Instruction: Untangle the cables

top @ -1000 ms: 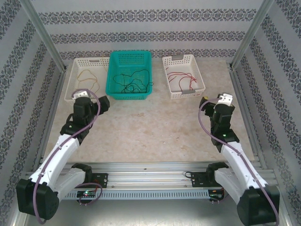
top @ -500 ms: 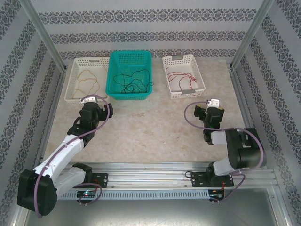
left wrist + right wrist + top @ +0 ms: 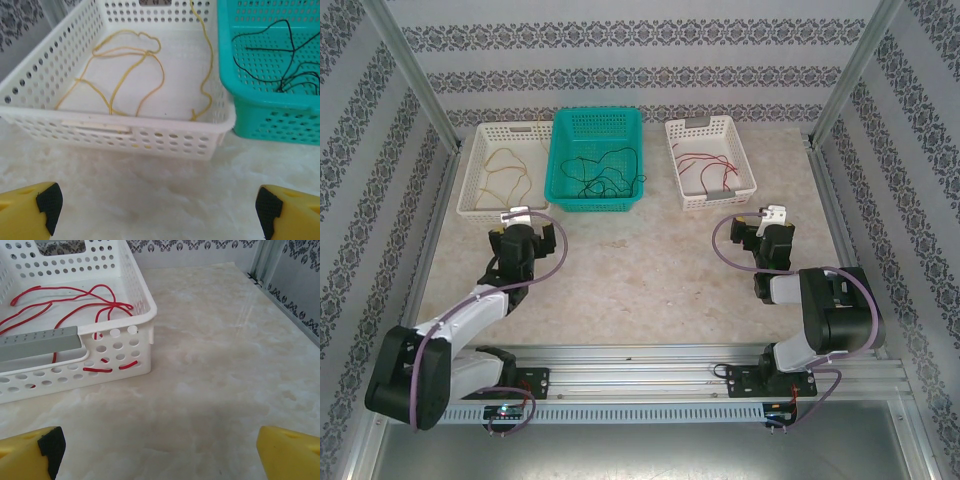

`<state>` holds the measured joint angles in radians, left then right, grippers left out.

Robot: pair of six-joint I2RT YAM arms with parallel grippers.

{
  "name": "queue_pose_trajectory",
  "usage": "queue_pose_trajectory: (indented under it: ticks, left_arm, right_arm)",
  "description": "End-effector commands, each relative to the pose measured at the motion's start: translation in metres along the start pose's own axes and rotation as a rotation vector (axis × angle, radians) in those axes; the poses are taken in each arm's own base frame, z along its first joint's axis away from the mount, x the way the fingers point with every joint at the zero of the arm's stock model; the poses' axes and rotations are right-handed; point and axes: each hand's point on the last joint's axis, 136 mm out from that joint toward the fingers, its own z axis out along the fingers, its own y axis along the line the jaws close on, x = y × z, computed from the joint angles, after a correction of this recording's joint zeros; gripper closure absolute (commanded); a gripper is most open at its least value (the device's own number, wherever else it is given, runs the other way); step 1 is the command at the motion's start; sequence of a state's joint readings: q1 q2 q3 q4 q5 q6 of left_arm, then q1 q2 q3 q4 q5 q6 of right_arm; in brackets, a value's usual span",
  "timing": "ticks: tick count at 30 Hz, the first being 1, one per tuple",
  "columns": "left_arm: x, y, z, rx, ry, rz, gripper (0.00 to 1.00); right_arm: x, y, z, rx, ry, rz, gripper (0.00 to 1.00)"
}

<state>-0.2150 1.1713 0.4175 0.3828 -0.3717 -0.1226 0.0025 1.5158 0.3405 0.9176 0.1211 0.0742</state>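
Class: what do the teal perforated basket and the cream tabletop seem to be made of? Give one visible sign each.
Teal perforated basket: probably moulded plastic, slightly glossy; even colour, regular holes. Cream tabletop: marble-look stone or laminate, unclear which; cloudy veining.

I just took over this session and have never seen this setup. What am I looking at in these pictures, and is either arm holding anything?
These are two white robot arms, the left arm and the right arm, bolted at the near edge of a table. The wide picture is from a fixed camera above and behind them. The other two are from a camera on each wrist; the yellow fingers at the bottom are that arm's own. Three baskets stand at the far side: the left white basket with yellow cables, the teal basket with black cables, the right white basket with red cables. The left end effector and right end effector are both open and hold nothing.
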Motion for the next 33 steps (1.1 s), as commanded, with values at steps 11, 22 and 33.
queue_pose_trajectory:
  ticks: [11,22,33]
  left_arm:
    - [0.022,0.01,0.063,0.063,-0.063,0.006,0.0]
    - [0.02,0.016,0.063,0.055,-0.089,-0.012,0.0]
    - [0.02,0.011,0.063,0.078,-0.084,-0.003,0.0]
  right_arm:
    - [-0.017,0.007,0.0,-0.024,-0.057,-0.018,0.02]
    - [-0.016,0.011,0.001,0.002,-0.047,-0.052,0.02]
    - [-0.017,0.012,0.001,0.003,-0.049,-0.054,0.02]
